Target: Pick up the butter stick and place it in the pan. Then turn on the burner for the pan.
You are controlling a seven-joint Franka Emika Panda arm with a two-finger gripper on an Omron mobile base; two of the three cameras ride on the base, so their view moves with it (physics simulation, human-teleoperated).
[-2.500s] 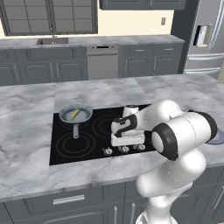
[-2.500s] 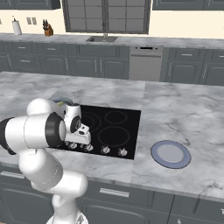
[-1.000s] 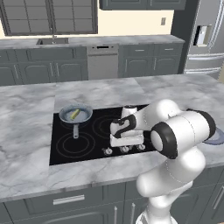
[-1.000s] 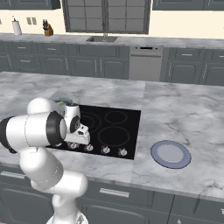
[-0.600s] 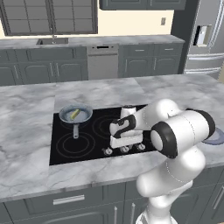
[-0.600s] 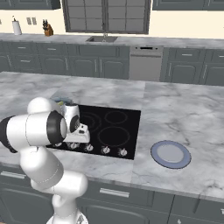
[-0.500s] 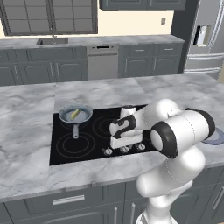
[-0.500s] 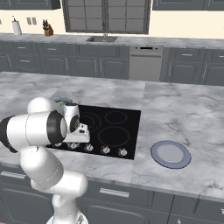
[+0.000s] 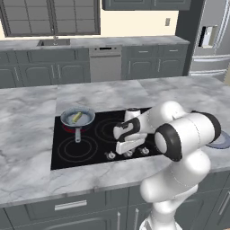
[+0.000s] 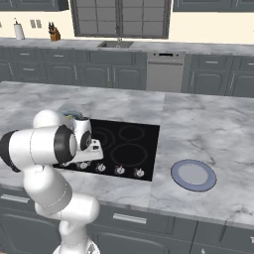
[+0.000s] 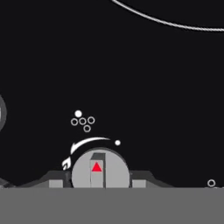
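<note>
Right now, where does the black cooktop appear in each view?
Left base view: cooktop at centre-left, set in the marble counter.
Right base view: at centre, right of the arm.
Hand view: black glass across the picture.
Shared landmark: the knobs along its front edge.

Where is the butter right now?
The butter lies inside the pan, at the back left of the cooktop in the left base view.

Bare black cooktop (image 9: 134,117) lies open behind the knob (image 11: 100,169); the pan (image 9: 77,118) stands well off left.
</note>
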